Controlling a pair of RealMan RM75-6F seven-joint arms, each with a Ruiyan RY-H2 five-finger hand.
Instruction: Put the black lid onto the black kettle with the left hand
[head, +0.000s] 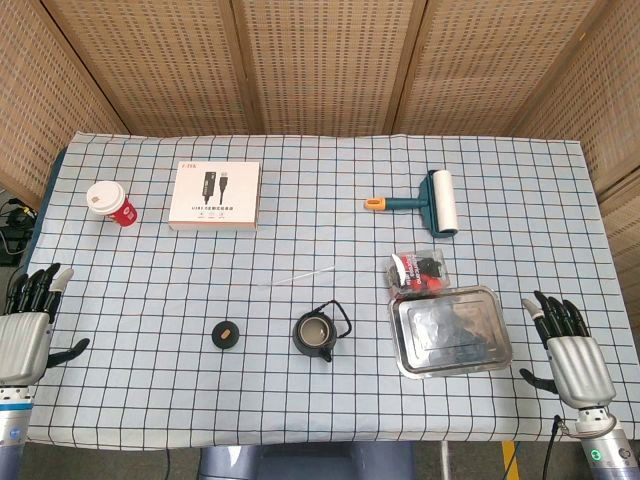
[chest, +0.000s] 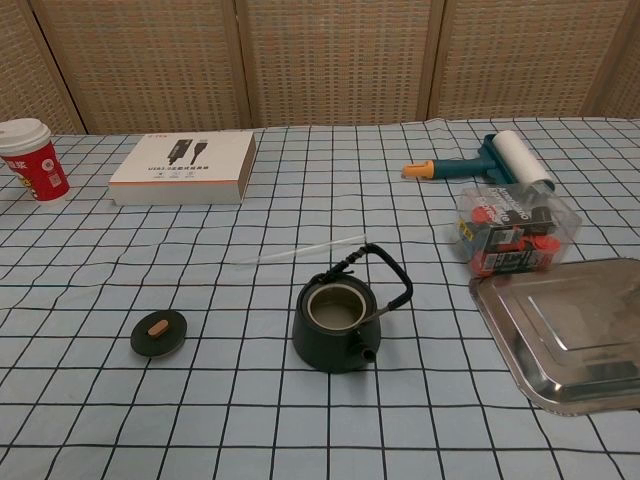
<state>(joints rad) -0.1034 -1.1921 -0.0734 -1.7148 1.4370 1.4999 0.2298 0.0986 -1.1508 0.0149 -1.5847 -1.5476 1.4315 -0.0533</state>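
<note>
The black kettle (head: 320, 334) (chest: 341, 320) stands uncovered near the table's front middle, handle up, spout toward the front. The black lid (head: 227, 334) (chest: 158, 332), with a small wooden knob, lies flat on the cloth to the kettle's left, apart from it. My left hand (head: 28, 320) hovers at the table's front left edge, fingers spread and holding nothing, well left of the lid. My right hand (head: 568, 347) is at the front right edge, fingers apart and empty. Neither hand shows in the chest view.
A steel tray (head: 450, 328) (chest: 570, 330) lies right of the kettle, a clear box of small items (head: 418, 272) (chest: 512, 232) behind it. Further back are a lint roller (head: 428, 203), a white box (head: 215, 195) and a red paper cup (head: 111, 203). A thin white stick (head: 300, 274) lies behind the kettle.
</note>
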